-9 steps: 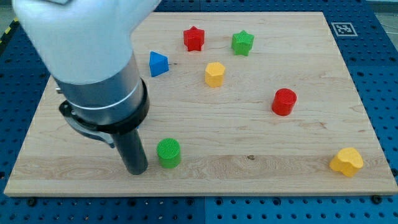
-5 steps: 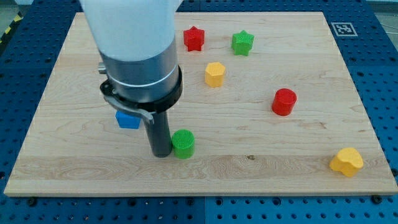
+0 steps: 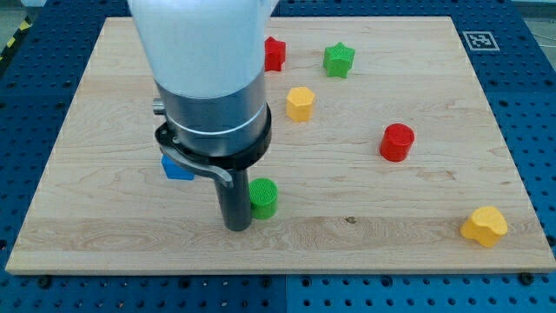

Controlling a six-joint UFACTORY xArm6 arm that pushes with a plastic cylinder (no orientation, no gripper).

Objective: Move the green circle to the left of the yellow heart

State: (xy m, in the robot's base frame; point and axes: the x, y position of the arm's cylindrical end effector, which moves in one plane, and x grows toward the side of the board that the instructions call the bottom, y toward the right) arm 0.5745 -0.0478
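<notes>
- Blue plastic block point(image 3: 176, 169), shape unclear, mostly hidden behind arm.
- My tip point(image 3: 237, 227) on pale wooden board point(image 3: 104, 217); no pincer fitted, nothing held.
- Green plastic circle point(image 3: 263, 197) touches rod's right side.
- Red plastic star point(image 3: 275, 53), yellow plastic hexagon point(image 3: 300, 103), green plastic star point(image 3: 339, 60), red plastic cylinder point(image 3: 397, 142).
- Yellow plastic heart point(image 3: 484, 226) bottom right, well apart from circle.

My tip point(image 3: 237, 226) touches the green circle point(image 3: 263, 197) from its lower left. Blue block point(image 3: 176, 168) partly hidden behind the arm. Yellow heart point(image 3: 484, 226) far off at the view's bottom right; red cylinder point(image 3: 397, 142) lies farther back.
</notes>
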